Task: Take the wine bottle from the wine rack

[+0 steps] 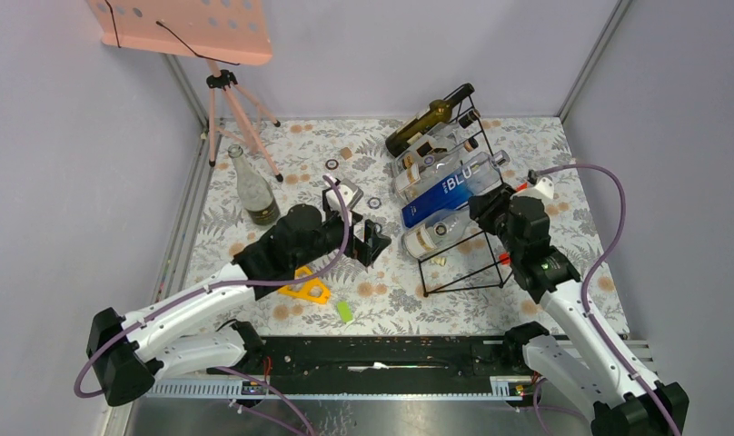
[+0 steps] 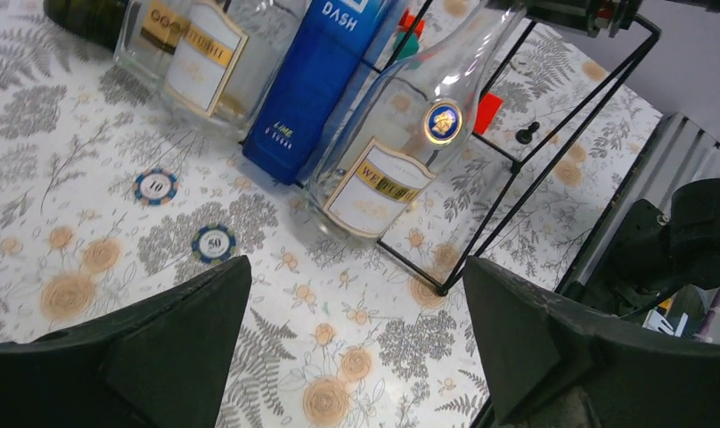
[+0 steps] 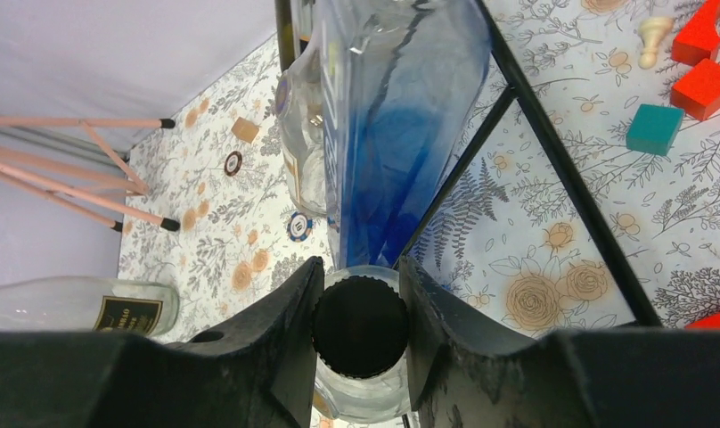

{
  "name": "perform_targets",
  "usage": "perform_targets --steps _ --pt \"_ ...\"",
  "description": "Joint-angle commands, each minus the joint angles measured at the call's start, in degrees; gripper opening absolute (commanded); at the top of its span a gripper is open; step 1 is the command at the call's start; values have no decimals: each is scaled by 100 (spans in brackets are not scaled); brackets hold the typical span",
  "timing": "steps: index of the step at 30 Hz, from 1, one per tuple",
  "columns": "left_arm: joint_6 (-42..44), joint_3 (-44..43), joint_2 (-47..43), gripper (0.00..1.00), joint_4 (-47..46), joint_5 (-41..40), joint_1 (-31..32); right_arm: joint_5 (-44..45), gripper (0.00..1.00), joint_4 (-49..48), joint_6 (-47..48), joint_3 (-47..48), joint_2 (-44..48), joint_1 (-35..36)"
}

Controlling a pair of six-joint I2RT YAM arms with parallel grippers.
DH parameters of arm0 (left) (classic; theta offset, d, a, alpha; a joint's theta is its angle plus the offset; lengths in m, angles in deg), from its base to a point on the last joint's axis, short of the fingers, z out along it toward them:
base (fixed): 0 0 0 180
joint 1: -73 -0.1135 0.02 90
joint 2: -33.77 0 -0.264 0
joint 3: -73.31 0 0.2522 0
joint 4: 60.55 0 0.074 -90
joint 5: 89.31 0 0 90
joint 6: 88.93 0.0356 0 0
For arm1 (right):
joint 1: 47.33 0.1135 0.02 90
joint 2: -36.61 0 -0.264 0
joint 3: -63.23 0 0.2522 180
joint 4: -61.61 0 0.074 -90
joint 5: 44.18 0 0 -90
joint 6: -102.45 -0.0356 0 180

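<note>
The right pincer [image 3: 359, 294] is closed tight on the neck of a clear bottle [image 1: 433, 236], its two fingers pressed to either side of the black cap [image 3: 361, 328] at the bottom centre of the right wrist view. That bottle lies lowest in the wine rack [image 1: 468, 288], right of centre in the overhead view, with its label end down towards the floral worktop [image 1: 300, 145] and a blue bottle [image 1: 450, 189] just beside it, higher up the slant. The grasp looks made, so the step in hand is the lift-out, and the bottle is not yet off the rack. The next move probably calls for drawing the neck back along the bottle's own line, keeping clear of the rack's wires and not dragging the blue bottle along. The left pincer [image 2: 356, 357] stands wide open and holds nothing, hanging over the worktop near the clear bottle's base, where it could steady that end.
</note>
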Motion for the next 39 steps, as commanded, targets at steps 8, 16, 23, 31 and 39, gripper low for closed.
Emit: perform_targets --steps 8,16,23,31,39 --pt "792 371 644 99 -3013 865 110 398 0 306 752 716 288 595" --pt "1047 88 1398 99 -3555 1125 255 263 0 403 897 908 298 732" --pt "1160 -101 1814 99 -3905 1141 270 26 0 436 1022 1065 228 788" --pt "1128 -495 2356 99 -4100 1590 289 -556 0 313 1190 1163 194 777" --pt "1293 -934 2902 99 -4096 1868 502 -762 0 284 1305 1235 166 886"
